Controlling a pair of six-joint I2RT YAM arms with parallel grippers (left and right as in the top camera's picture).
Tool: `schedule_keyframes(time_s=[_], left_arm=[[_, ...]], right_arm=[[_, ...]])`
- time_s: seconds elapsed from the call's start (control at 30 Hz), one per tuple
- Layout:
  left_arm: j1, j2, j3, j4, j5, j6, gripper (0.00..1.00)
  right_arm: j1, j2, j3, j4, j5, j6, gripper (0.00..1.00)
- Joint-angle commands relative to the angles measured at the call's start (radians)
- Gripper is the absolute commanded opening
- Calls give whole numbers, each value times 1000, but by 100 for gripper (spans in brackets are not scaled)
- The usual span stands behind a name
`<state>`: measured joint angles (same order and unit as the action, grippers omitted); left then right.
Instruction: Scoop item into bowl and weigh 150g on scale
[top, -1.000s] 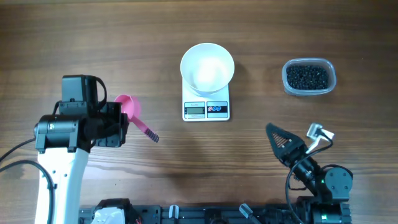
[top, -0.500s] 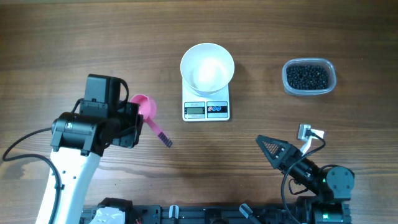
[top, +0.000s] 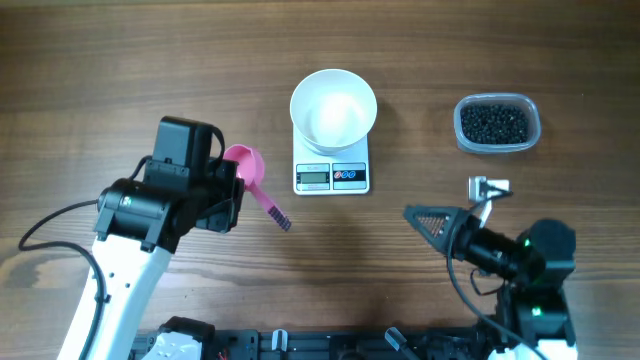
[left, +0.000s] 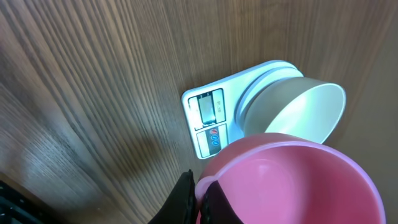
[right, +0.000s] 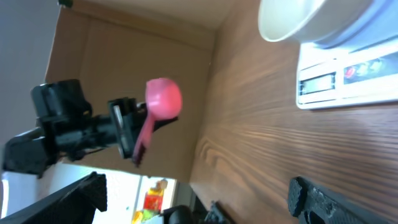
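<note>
One pink scoop (top: 246, 165) near scale (top: 332, 177) edge

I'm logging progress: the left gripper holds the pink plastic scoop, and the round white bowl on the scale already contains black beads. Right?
No: the overhead view shows the round white bowl on the small white rectangular scale empty; the tiny black beads lie in the clear plastic tub. The left gripper does hold the pink plastic scoop.

We see a pink scoop (top: 245, 165) with a dark striped handle tip, a white bowl (top: 333, 108), a white scale (top: 331, 165) with buttons (top: 344, 176) that are perhaps blue and red, black beads (top: 494, 122), and a brown wood-grain table (top: 120, 70).
</note>
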<state>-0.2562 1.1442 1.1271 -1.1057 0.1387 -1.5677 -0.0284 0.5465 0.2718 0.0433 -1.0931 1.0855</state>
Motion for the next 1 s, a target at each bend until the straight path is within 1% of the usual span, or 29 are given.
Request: schedule_keyframes(time_s=[0.0,0.07,0.13,0.2,0.37,0.4,0.5,0.57,0.67,0.77,0.9,0.97], left_arm=[[-28,31,5,2,-20,-82,4],[-42,38,5,3,-21,-126,4],[-56,42,5,4,-21,-151,4],[-67,45,5,8,-20,-150,4],[-84,47,5,6,-21,-150,4],[-85,46,5,6,-21,-150,4],[-87,47,5,6,-21,-149,4],[-87,47,5,6,-21,-149,4],[-87,47,5,6,-21,-149,4],[-87,47,5,6,-21,-150,4],[-87,47,5,7,-20,-150,4],[-87,47,5,10,-20,-150,4]], right_arm=[[7,92,84,34,-124,-32,99],[21,123,95,71,-158,14,99],[36,148,95,94,-173,109,100],[53,168,95,95,-186,221,99],[87,185,95,95,-204,431,99],[91,185,95,95,-219,494,99],[91,185,95,96,-254,605,99],[91,185,95,96,-272,650,99],[91,185,95,98,-278,650,99],[91,185,95,115,-272,621,99],[94,185,95,248,-227,425,99],[106,185,95,304,-211,378,100]])
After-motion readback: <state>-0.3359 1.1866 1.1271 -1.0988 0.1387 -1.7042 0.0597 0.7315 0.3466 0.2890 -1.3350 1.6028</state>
